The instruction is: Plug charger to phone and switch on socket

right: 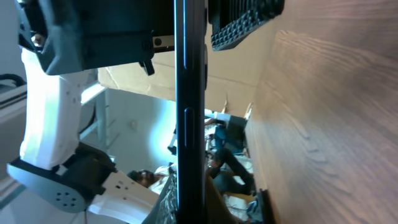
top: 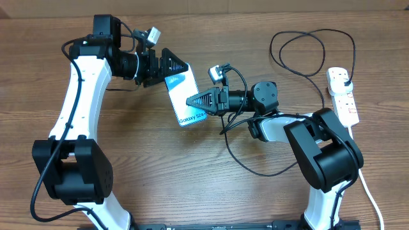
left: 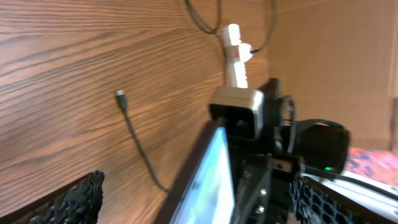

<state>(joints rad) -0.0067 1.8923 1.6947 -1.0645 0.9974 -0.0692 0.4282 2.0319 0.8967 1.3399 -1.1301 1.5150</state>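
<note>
The phone (top: 184, 89), its lit screen reading "Galaxy S24", is held tilted above the table between both arms. My right gripper (top: 195, 101) is shut on its lower right edge; in the right wrist view (right: 211, 205) the phone (right: 189, 93) shows edge-on. My left gripper (top: 171, 69) is open around the phone's top end, its fingers (left: 199, 199) wide apart on either side of the phone (left: 208, 180). The charger cable (top: 311, 33) loops at the back right, and its white plug sits in the socket (top: 343, 96). The connector tip (left: 119, 94) lies free on the table.
The white socket strip (left: 235, 59) lies at the right edge of the table, its thick white cord running toward the front. A cardboard wall stands behind the table. Black cables curve over the wood in front of the right arm (top: 255, 171).
</note>
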